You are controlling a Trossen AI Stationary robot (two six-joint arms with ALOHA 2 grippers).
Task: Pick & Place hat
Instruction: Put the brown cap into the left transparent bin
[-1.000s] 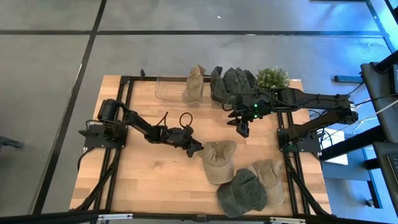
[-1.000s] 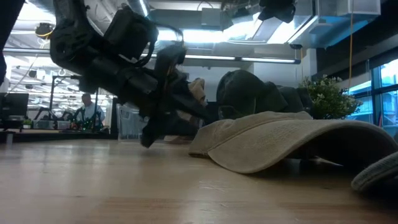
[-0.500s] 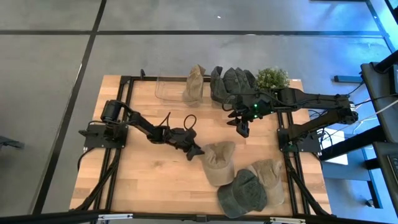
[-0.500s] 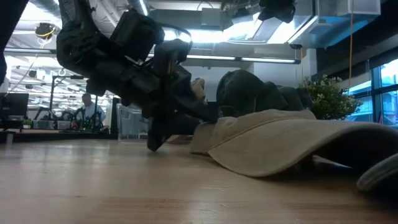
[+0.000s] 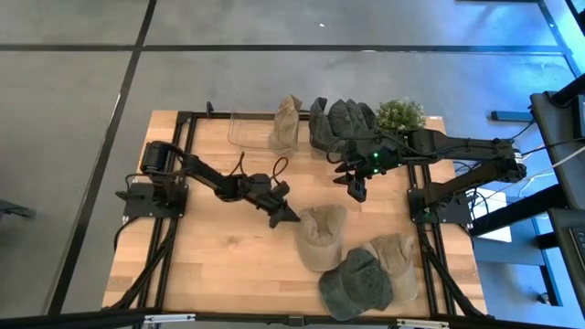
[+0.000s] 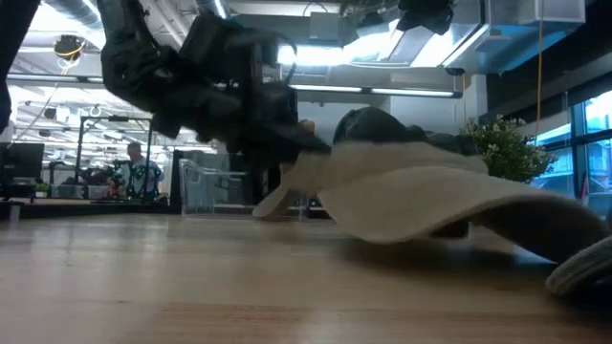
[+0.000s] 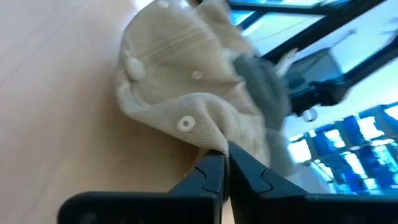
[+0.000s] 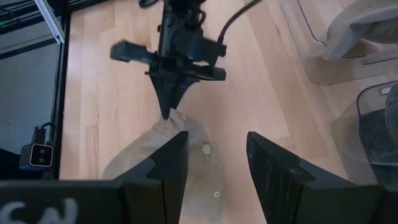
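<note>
Currently, left gripper (image 5: 285,217): fingers pinched on edge of tan hat (image 5: 320,236), frame centre, lifting.
Risk: thin pinch on fabric; hat could slip free.
Right gripper (image 5: 356,189): upper right of centre, fingers apart, empty.

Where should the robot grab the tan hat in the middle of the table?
Probably at its thin back edge, coming in low from the left arm's side. The tan hat lies floppy, and that edge is thin enough for fingers to pinch. The left gripper is already shut on it there.
</note>
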